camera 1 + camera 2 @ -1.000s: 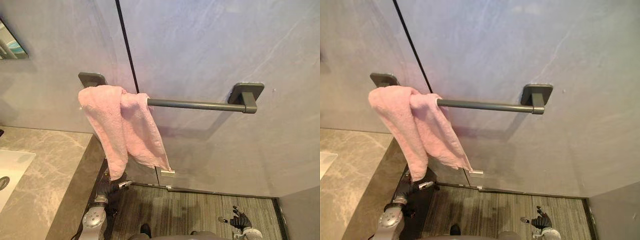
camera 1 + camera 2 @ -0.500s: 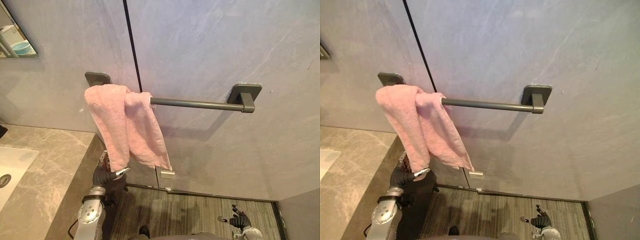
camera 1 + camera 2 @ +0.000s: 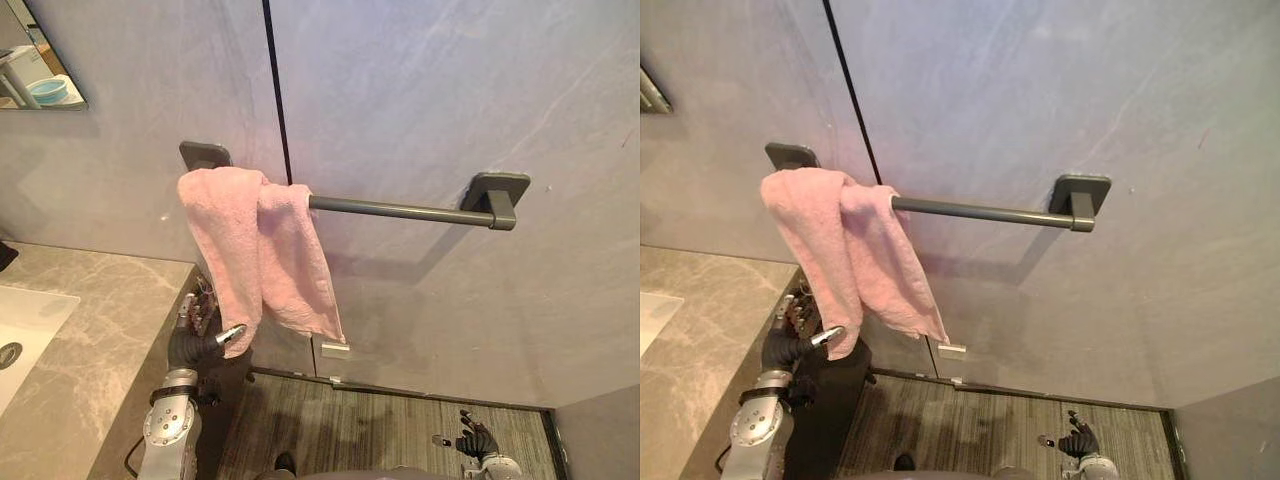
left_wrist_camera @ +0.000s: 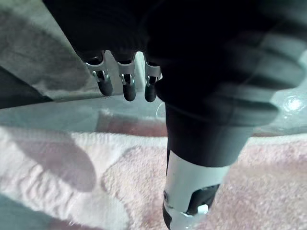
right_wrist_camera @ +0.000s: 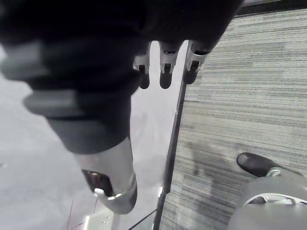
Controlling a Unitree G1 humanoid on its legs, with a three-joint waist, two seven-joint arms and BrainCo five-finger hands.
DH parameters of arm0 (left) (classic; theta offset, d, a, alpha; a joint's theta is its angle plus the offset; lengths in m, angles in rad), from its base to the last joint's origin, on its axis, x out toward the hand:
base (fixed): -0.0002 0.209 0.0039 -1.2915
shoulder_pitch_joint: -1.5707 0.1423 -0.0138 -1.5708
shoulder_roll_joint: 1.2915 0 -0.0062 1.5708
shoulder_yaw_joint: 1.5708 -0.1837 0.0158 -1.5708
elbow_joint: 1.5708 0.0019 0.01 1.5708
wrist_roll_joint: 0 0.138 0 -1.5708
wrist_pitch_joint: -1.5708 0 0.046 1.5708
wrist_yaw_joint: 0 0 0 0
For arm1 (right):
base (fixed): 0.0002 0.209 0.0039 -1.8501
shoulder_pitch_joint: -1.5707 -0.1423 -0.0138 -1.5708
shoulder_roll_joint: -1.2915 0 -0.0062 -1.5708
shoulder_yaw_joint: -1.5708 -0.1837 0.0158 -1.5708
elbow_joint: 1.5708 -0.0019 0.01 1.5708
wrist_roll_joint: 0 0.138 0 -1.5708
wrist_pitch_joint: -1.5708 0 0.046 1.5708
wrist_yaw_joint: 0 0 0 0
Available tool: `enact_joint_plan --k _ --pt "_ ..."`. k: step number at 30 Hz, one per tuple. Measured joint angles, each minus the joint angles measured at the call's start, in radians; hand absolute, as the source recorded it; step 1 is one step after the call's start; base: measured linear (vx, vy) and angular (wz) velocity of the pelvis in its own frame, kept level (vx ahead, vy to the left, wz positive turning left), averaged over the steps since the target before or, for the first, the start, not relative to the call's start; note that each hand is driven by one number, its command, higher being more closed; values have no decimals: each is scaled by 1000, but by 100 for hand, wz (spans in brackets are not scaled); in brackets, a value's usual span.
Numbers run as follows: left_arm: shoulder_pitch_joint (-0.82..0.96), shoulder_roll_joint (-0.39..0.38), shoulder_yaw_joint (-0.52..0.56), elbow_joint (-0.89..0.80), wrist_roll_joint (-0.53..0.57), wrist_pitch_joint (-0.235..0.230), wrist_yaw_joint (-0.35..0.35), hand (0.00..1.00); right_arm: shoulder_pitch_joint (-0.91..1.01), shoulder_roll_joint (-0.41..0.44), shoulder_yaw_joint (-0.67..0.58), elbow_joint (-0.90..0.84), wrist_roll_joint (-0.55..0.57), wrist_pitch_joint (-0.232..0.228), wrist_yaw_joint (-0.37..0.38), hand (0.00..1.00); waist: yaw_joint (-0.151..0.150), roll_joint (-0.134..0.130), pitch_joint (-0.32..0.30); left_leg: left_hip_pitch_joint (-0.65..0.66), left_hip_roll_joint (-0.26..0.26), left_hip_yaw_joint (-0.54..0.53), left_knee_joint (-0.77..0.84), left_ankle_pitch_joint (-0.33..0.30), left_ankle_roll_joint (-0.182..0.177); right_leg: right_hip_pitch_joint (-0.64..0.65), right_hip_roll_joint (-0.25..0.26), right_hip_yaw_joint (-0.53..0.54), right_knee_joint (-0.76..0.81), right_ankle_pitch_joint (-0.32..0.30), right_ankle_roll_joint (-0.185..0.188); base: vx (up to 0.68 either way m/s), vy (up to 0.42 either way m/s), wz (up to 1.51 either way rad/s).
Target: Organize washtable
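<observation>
A pink towel (image 3: 255,250) hangs bunched over the left end of a dark wall rail (image 3: 400,210). My left hand (image 3: 195,340) is raised just left of the towel's lower end, beside the counter's edge. Its fingers (image 4: 125,86) are straight and its thumb (image 4: 192,191) reaches out against the towel (image 4: 72,163) without closing on it. My right hand (image 3: 475,440) hangs low over the floor at the lower right, with relaxed fingers (image 5: 165,72) that hold nothing.
The grey marble washtable (image 3: 90,330) with a white sink (image 3: 25,320) lies at the left. A mirror corner (image 3: 40,80) shows at the upper left. A dark seam (image 3: 280,100) runs down the grey wall. Striped flooring (image 3: 380,430) lies below.
My left hand has risen from low beside the counter up to the towel's lower end. The view has shifted slightly. The right hand has stayed low.
</observation>
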Motion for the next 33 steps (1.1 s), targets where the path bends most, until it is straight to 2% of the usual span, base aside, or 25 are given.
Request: enact_joint_plan --k 9,21,22,25,33 --pt "-11 24 -3 -82 -41 -28 -25 0 -1 -4 8 -1 -1 -1 1 0 0 4 -2 -6 0 -10 0 2 0 0 0 -9 -1 -1 -1 -1 -2 3" --pt "-45 76 -57 -80 -41 -29 -56 0 -11 -11 39 -1 -2 -1 3 0 -10 10 -7 -6 2 0 -3 2 0 -1 3 3 -1 0 -2 0 0 -2" --pt "-46 79 -58 -79 -41 -29 -57 100 -13 -11 39 -1 -2 -1 3 0 -12 10 -7 -6 2 3 -5 2 0 -2 3 7 -1 0 -2 0 0 -9" --pt "-50 80 -59 -77 -41 -29 -57 100 -18 -11 39 -1 -3 -1 4 0 -22 9 -7 -6 2 5 -8 2 0 -2 3 8 -2 1 -2 0 0 -1" --pt "-91 112 -90 -44 -37 -29 -46 100 -23 -11 42 -1 -2 -1 21 0 -25 9 -7 -3 5 16 -8 1 0 -2 8 20 -12 8 -9 -3 1 -3"
